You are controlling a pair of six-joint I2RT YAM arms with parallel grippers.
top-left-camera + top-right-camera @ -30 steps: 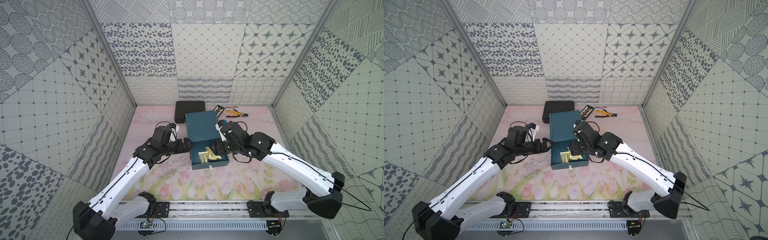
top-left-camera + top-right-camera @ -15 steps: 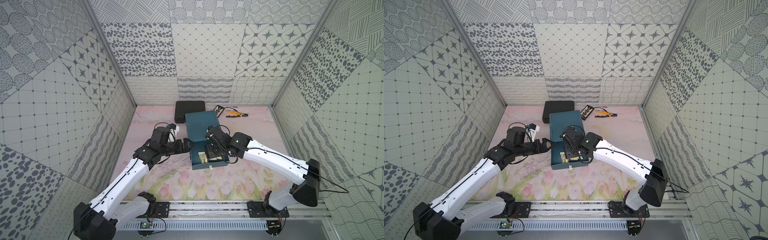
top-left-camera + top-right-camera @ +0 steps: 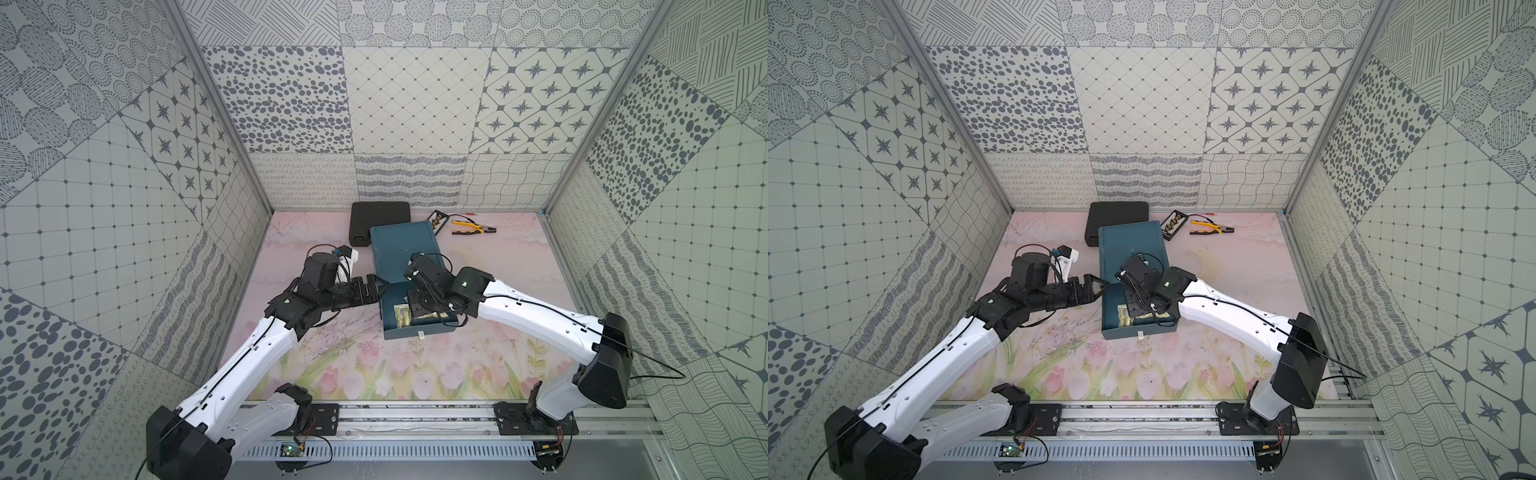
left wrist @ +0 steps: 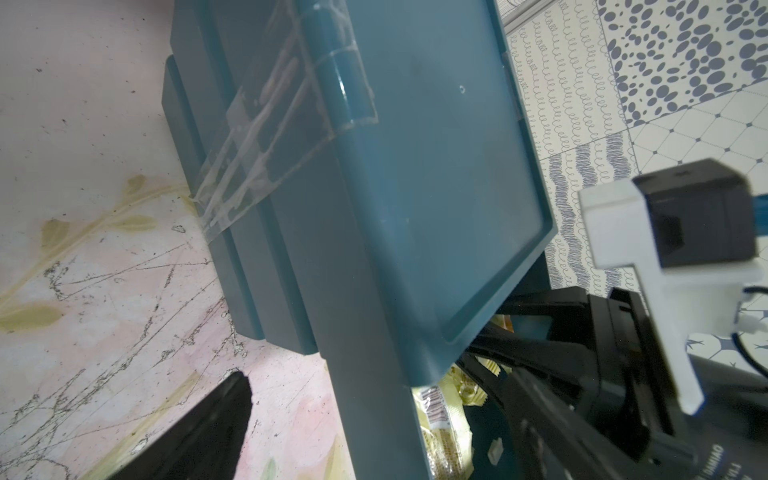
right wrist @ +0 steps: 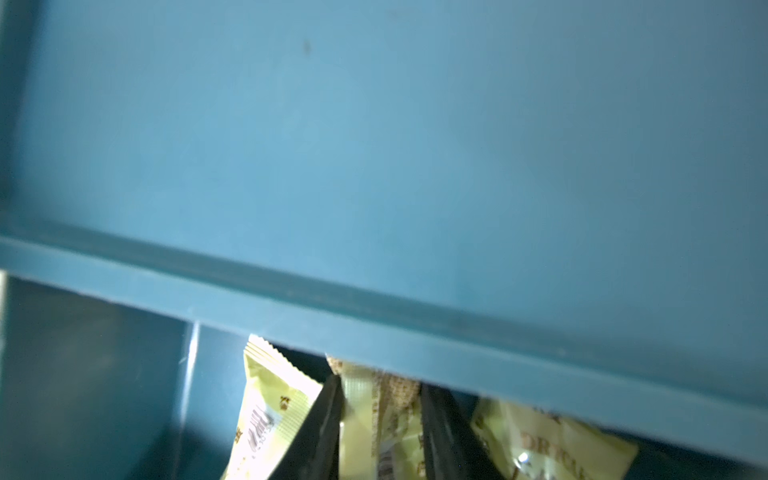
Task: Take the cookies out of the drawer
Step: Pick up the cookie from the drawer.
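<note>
**Four Lenses, One Box**

Both top views hang high out front, looking down past my base rail (image 3: 415, 415) to the back wall (image 3: 415, 104), near-identical takes of the whole counter (image 3: 415, 370). Left wrist view: tight alongside the teal drawer box (image 4: 415, 187), catching my right wrist camera (image 4: 685, 220) too. Right wrist view: pressed close against that box's front lip, cookies (image 5: 374, 419) right there, shared with the left's.

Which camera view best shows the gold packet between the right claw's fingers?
Right wrist view: the gold packet fills the right claw's gap, close up. Both top views hide it under the wrist; the left wrist view leaves it unclear.
</note>
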